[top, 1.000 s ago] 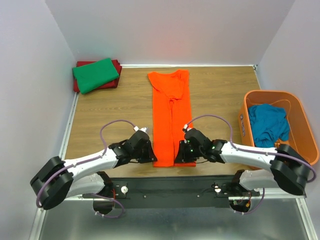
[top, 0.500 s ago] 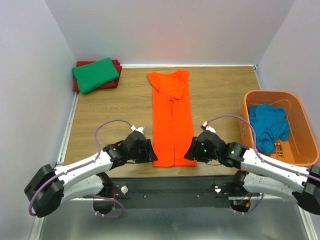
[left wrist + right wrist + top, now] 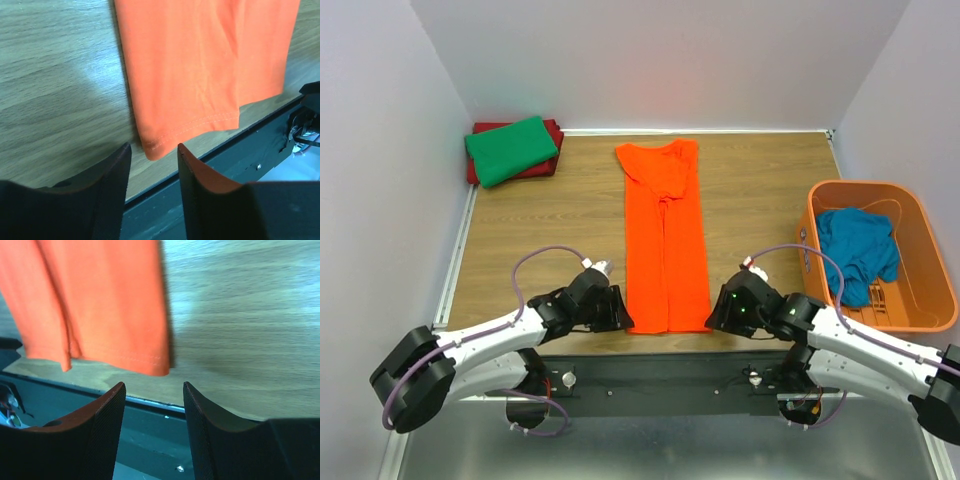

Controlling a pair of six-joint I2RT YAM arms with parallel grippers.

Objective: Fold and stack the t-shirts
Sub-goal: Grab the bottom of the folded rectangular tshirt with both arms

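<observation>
**Both grippers open at the near corners of the orange t-shirt**

The left gripper (image 3: 617,312) hangs low over the counter (image 3: 550,230) with its jaws apart and nothing between them. In the left wrist view the two dark fingers (image 3: 107,190) frame a gap. The near left corner of the orange t-shirt (image 3: 665,235) lies just ahead of that gap, not pinched by either finger. From this gripper the shirt runs forward and off to its right as one long narrow strip, folded lengthwise and flat on the wood.

The right gripper (image 3: 717,318) stands open too and holds nothing. In its own camera the fingers (image 3: 95,435) are parted, and the shirt's near right corner sits just ahead of the gap, nearer the right fingertip. The hem runs away to this gripper's left, and bare wood lies to its right. The shirt's near hem lies between the two grippers, one at each corner, close to the cloth but not gripping it. Below both sets of fingertips is the dark front rail (image 3: 225,165) at the counter's near edge.

Far ahead of the left gripper and off to its left, in the back corner, the folded green t-shirt (image 3: 510,148) rests on top of the folded dark red t-shirt (image 3: 554,130). Ahead of the right gripper and well off to its right stands the orange basket (image 3: 860,186). The teal t-shirt (image 3: 855,250) lies crumpled inside it.
</observation>
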